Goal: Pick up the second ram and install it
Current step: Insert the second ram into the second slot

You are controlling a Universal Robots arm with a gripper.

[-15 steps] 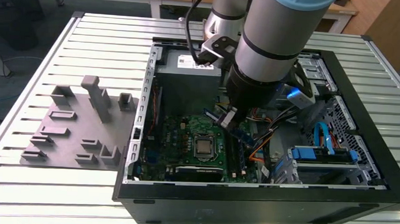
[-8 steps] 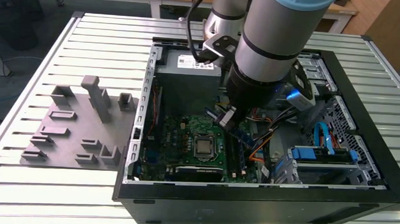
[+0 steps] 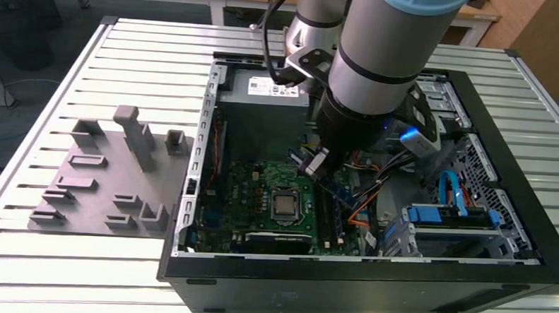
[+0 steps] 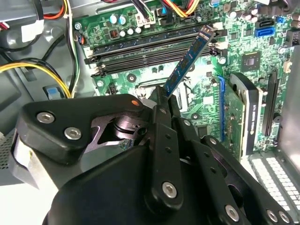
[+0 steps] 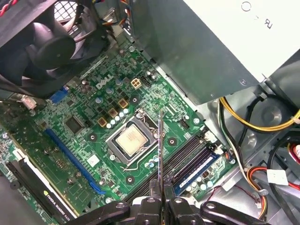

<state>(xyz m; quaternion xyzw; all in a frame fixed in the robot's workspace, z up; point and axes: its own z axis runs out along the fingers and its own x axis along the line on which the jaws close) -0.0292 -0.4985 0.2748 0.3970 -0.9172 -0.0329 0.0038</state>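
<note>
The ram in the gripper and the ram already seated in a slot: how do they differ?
The second ram is clamped in the gripper, above the motherboard; the seated ram sits in its slot. In the second wrist view the second ram points at an angle to the slots; the seated ram lies along them. Both are slim dark blue sticks.

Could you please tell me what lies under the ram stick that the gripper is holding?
Below the second ram, clamped in the gripper, lie the green motherboard and its long memory slots. In the second wrist view, the gripper's body covers part of the board.
</note>
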